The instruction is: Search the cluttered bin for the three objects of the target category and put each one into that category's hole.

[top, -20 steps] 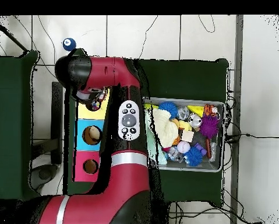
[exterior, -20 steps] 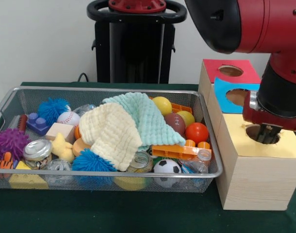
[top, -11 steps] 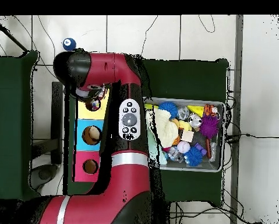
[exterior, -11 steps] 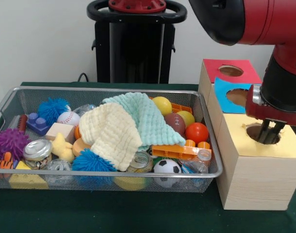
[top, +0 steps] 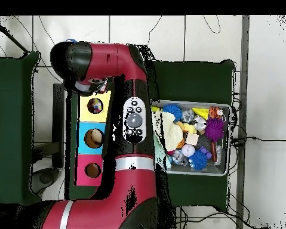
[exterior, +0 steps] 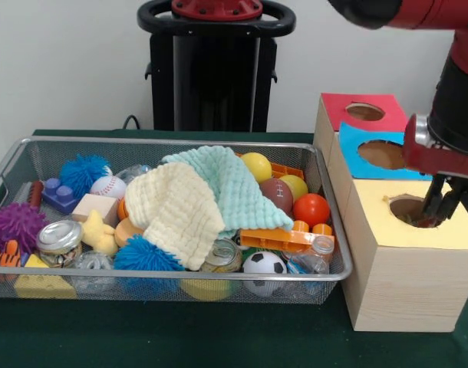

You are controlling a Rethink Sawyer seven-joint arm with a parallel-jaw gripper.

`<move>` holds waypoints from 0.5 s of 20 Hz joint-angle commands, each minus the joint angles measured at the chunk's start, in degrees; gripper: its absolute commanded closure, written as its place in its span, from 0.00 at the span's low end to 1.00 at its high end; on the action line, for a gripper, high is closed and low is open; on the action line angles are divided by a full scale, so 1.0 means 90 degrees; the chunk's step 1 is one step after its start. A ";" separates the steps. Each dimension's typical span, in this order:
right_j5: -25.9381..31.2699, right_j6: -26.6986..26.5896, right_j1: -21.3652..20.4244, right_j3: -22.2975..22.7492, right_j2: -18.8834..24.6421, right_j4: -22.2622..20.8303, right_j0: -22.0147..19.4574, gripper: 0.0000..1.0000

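Observation:
A wire bin (exterior: 326, 276) holds mixed clutter under a cream cloth (exterior: 176, 211) and a mint cloth (exterior: 235, 184). Showing among it are a baseball (exterior: 108, 186), a soccer ball (exterior: 263, 263), a brown football (exterior: 277, 193), an orange ball (exterior: 311, 208) and a yellow ball (exterior: 256, 165). To the right stands a wooden box with a red (exterior: 337, 103), a blue (exterior: 349, 138) and a yellow top (exterior: 403, 230), each with a round hole. My gripper (exterior: 441, 205) hangs just over the right rim of the yellow hole (exterior: 407, 207), open and empty. From overhead, a small colourful object lies in the yellow hole (top: 95, 107).
The bin also holds blue spiky balls (exterior: 84, 172), a purple spiky ball (exterior: 15, 224), tin cans (exterior: 59, 236), orange plastic pieces (exterior: 276, 239) and blocks (exterior: 61, 195). My arm (top: 130, 119) crosses between the box and the bin overhead. Green cloth covers the table (exterior: 219, 337).
My gripper has risen out of the yellow hole and shifted right toward the box's far edge. The bin's contents are unchanged.

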 commanded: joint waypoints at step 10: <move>0.0011 -0.0764 -0.0715 0.1024 -0.0001 -0.0596 -0.0576 1.00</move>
